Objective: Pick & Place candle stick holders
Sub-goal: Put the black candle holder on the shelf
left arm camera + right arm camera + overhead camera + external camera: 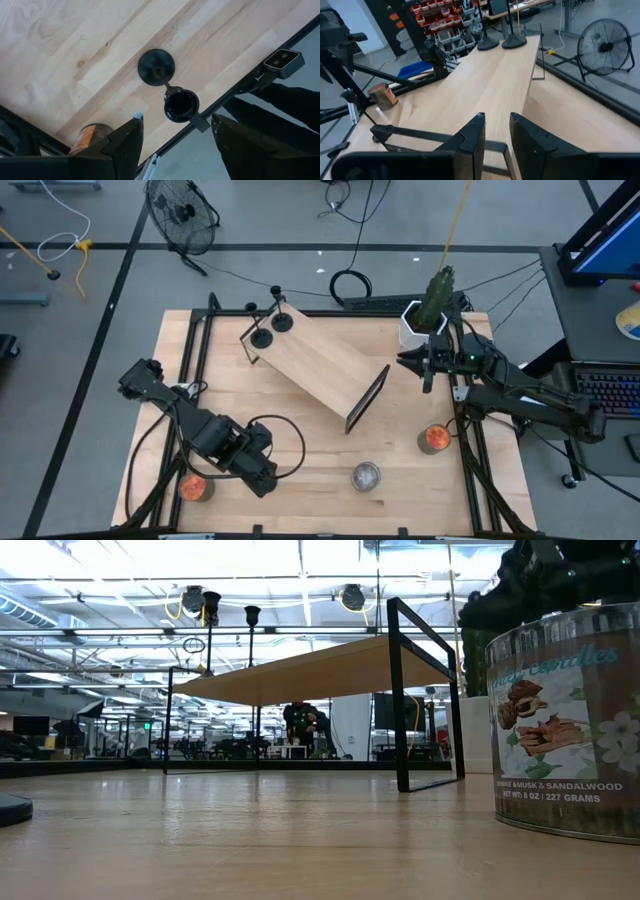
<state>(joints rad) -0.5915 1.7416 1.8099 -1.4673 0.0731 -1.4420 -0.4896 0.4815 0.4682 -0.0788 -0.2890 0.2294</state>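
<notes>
Holder in black (167,85), with a round base and short stem, stands upright on the pale wooden table (300,440) near its front edge; its stem runs from the base toward the open cup mouth, which faces up. The left gripper (175,140) hangs above it with fingers spread wide, holding nothing. An orange glass cup (193,487) sits just beside that arm. A silvery cup (366,476) stands farther along the front, and another orange cup (435,439) near the right arm. Two black holders (272,325) stand upright on the end of a small wooden shelf (315,360). The right gripper (496,135) hovers by the shelf's other end, fingers narrow and empty. A fan (182,212) stands on the grey floor.
</notes>
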